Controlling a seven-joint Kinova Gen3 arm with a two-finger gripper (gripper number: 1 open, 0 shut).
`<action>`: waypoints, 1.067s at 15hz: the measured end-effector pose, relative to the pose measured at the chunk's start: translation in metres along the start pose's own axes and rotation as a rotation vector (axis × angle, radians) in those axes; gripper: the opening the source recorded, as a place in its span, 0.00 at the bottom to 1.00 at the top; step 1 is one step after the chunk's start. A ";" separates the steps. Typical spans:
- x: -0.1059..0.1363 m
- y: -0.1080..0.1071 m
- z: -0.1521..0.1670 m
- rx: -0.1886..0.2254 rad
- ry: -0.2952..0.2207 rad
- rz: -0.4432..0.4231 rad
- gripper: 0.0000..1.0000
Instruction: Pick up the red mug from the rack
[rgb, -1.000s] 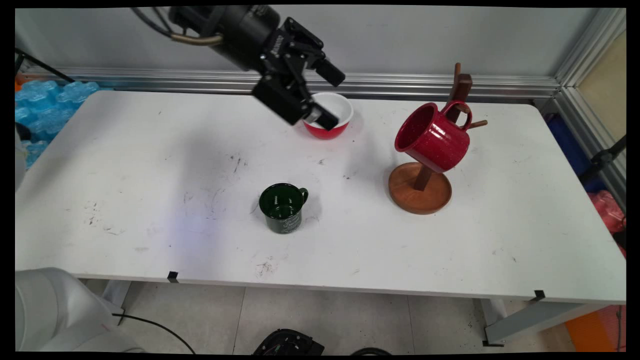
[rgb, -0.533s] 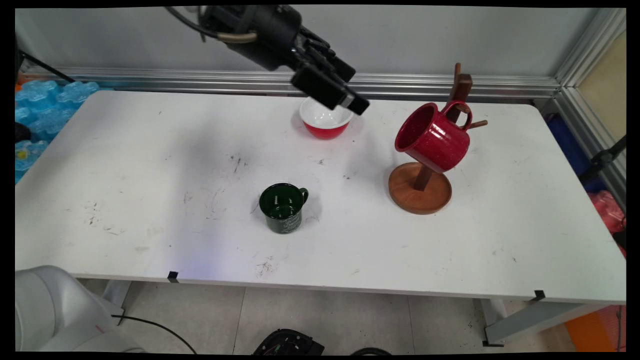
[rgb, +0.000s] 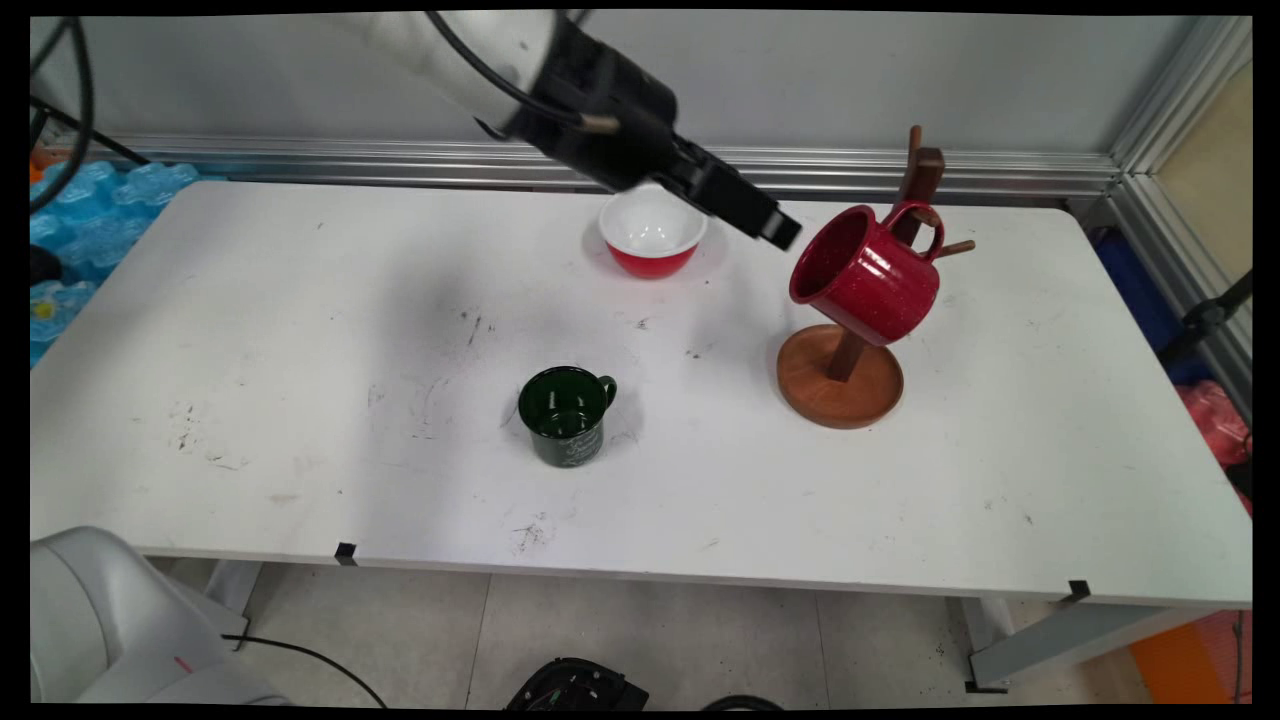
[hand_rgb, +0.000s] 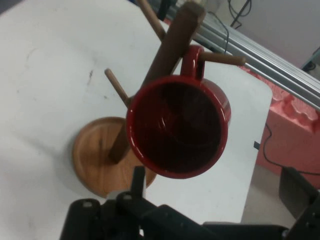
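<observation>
Not much lettering on offer here. The green mug (rgb: 566, 413) near the middle of the surface (rgb: 300, 400) carries a pale scripted print on the side facing the camera, but the words are too small to make out. The red mug (rgb: 866, 273) on the wooden mug tree (rgb: 842, 377) shows only white speckles, no wording, and from the hand view its open mouth is all that faces us. The red bowl (rgb: 653, 231) is plain. No readable brand, number or sign anywhere else in either view.
</observation>
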 end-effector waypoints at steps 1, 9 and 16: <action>-0.001 0.001 0.005 0.000 -0.005 -0.007 1.00; 0.000 0.010 0.067 -0.048 -0.044 -0.039 1.00; 0.011 0.029 0.105 -0.116 -0.039 0.005 1.00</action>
